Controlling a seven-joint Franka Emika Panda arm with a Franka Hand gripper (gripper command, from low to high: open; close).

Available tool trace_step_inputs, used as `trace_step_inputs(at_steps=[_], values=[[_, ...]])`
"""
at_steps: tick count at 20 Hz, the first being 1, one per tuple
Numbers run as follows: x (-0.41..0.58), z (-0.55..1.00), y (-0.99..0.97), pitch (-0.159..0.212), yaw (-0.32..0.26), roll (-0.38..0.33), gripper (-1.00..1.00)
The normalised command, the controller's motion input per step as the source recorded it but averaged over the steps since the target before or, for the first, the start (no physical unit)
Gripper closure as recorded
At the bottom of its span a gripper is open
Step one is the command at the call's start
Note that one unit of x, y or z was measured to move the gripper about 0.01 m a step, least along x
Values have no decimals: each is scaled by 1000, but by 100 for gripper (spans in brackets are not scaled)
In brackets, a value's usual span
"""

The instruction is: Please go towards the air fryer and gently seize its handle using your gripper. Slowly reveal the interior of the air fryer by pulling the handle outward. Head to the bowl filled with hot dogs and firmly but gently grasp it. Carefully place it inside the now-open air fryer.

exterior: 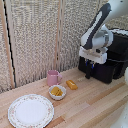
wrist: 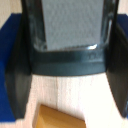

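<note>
Exterior view: gripper (exterior: pixel 88 70) is held at air fryer (exterior: pixel 111 62) front | wrist view: fingers (wrist: pixel 17 75) are partly closed, handle (wrist: pixel 70 64) between, grasped | bowl (exterior: pixel 57 92) is seen on tabletop (exterior: pixel 85 107), 8 o'clock of fryer.

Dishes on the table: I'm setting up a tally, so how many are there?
3: the pink mug by the screen, the bowl of hot dogs before it, and the patterned plate nearest the camera. None appear hidden.
</note>
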Motion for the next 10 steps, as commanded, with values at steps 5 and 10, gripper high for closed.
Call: trace_step_inputs(at_steps=[5, 10], values=[[57, -246, 533, -42, -213, 44, 100], [5, -151, 530, -21, -232, 22, 100]])
